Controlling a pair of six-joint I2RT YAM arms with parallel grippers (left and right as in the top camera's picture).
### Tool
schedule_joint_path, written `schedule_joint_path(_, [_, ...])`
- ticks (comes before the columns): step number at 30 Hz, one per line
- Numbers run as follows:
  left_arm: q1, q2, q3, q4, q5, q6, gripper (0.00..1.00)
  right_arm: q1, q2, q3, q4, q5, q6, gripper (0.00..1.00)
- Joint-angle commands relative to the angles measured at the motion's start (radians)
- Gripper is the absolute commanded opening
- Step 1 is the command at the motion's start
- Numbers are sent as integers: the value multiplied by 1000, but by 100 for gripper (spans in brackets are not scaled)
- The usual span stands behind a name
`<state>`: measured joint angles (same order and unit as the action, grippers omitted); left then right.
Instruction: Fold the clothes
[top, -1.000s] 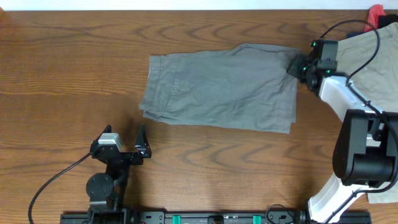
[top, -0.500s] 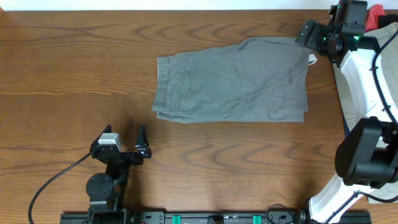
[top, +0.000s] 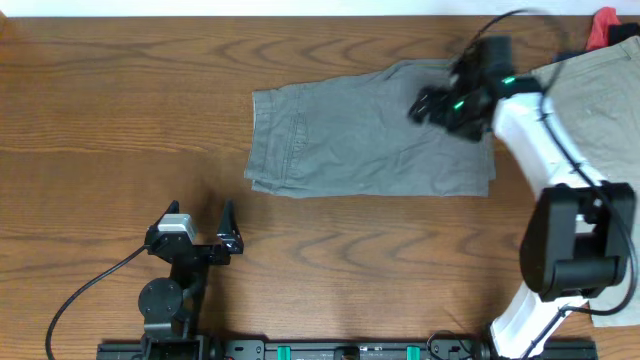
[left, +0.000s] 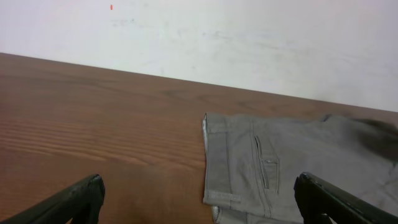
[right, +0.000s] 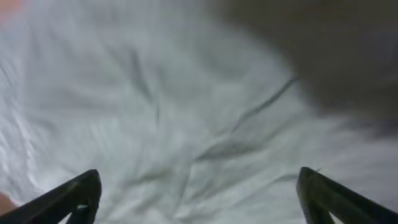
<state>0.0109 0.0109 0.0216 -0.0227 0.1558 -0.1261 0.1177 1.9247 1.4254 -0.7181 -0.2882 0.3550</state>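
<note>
1. From overhead, we saw the grey shorts (top: 370, 140) lying flat on the table (top: 120, 100), a little toward 1 o'clock from its centre, apparently doubled over along the 6 o'clock edge.
2. Their waistband sat at the 9 o'clock end and the leg hems at the 3 o'clock end. The left wrist view showed a stitched pocket slit.
3. The right gripper (top: 432, 104) hung over the shorts' 2 o'clock corner, blurred. In its wrist view the fingers stood wide apart with only creased cloth between them, so we judged it open and holding nothing.
4. The left gripper (top: 200, 225) sat near 7 o'clock, well apart from the shorts, its fingers spread and empty.
5. Khaki trousers (top: 600, 100) lay at the 3 o'clock edge, with something red (top: 604, 24) at the 1 o'clock corner.
</note>
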Motion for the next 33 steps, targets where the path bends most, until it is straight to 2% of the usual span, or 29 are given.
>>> schedule_joint_path(1, [-2, -5, -18, -33, 11, 10, 98, 48, 14, -55, 13, 70, 44, 99])
schedule_joint_path(3, [-2, -5, -18, -33, 11, 10, 98, 63, 14, -79, 27, 97, 60, 97])
schedule_joint_path(4, [-2, -5, -18, -33, 11, 10, 98, 71, 14, -91, 35, 108, 60, 91])
schedule_joint_path(5, [-2, -5, -18, -33, 11, 10, 98, 77, 14, -101, 41, 125, 62, 83])
schedule_joint_path(8, [-2, -5, -18, -33, 11, 10, 98, 84, 17, -128, 41, 184, 130, 50])
schedule_joint_path(10, [-2, -5, -18, -33, 11, 10, 98, 84, 20, -157, 52, 188, 165, 36])
schedule_joint_path(15, [-2, -5, -18, -33, 11, 10, 98, 76, 27, -251, 76, 226, 249, 27])
schedule_joint_path(20, [-2, -5, -18, -33, 11, 10, 98, 26, 26, -279, 45, 319, 273, 17])
schedule_joint_path(24, [-2, -5, -18, -33, 11, 10, 98, -42, 26, -257, 9, 312, 277, 1])
schedule_joint_path(33, [-2, -5, -18, -30, 11, 10, 98, -127, 18, -111, -109, 310, 225, 2])
